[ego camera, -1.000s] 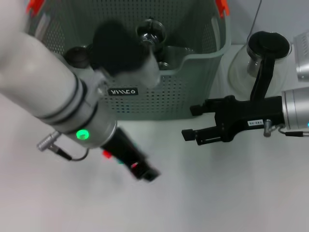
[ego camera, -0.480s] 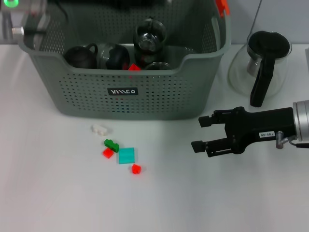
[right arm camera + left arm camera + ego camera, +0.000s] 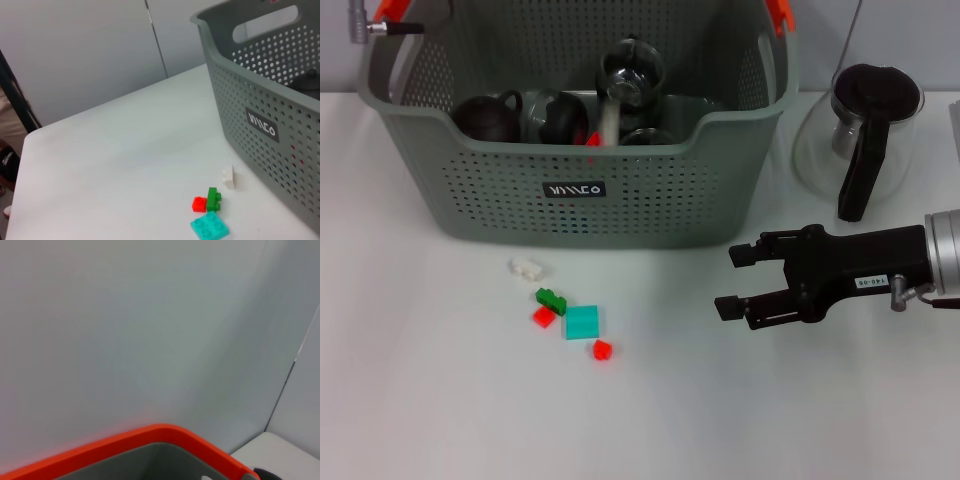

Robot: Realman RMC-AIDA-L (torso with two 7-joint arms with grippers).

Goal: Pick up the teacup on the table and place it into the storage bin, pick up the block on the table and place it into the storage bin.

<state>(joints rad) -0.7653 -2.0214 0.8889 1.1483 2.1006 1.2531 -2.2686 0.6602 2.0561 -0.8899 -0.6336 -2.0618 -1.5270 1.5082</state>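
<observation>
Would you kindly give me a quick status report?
Right gripper open, empty, above table. Left gripper out of sight. Blocks on table before storage bin; teaware inside. Path clear.

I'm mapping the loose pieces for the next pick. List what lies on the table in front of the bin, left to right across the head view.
White block → green block → teal block → small red block → right gripper, open and empty. A second red block by the green one overlaps it in order, so it is left out.

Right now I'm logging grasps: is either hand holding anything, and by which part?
Nothing visible is held. The right hand is open and empty above the table; the left hand is out of view.
</observation>
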